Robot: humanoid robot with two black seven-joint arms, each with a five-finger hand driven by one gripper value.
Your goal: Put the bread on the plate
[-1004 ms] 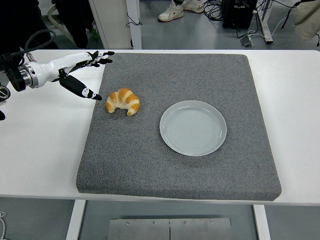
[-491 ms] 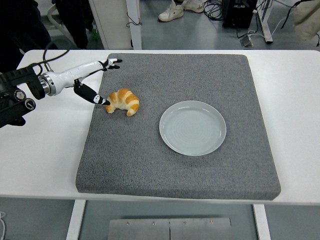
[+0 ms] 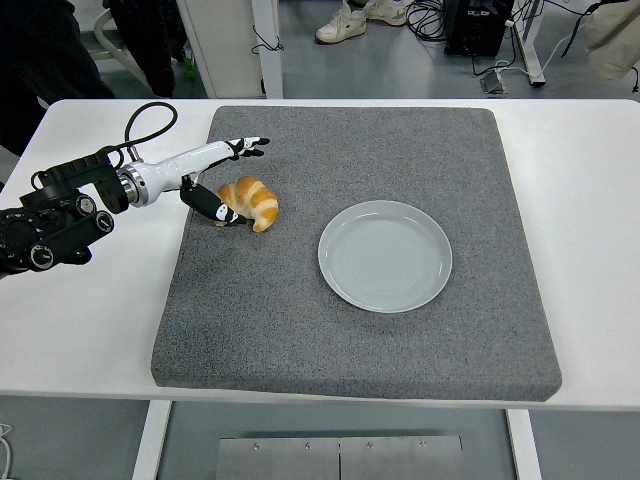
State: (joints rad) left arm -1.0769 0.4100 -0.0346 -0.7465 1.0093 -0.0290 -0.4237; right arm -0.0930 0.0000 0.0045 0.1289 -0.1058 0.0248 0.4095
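Grey speckled foam mat [image 3: 400,330] covers most of your white table [image 3: 70,320]; beyond the far edge you see grey floor, cables and someone's white shoes [image 3: 362,17]. Your golden curved croissant [image 3: 252,201] lies near the mat's left edge, long axis across it, tips toward you, left of the round pale-grey plate [image 3: 385,256]. Your left hand [image 3: 213,180] straddles its left end, fingers spread, thumb touching.

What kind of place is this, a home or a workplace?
Probably a robotics lab or workshop: a white table with a grey foam mat, loose cables on the floor, and the robot's left hand by a croissant.
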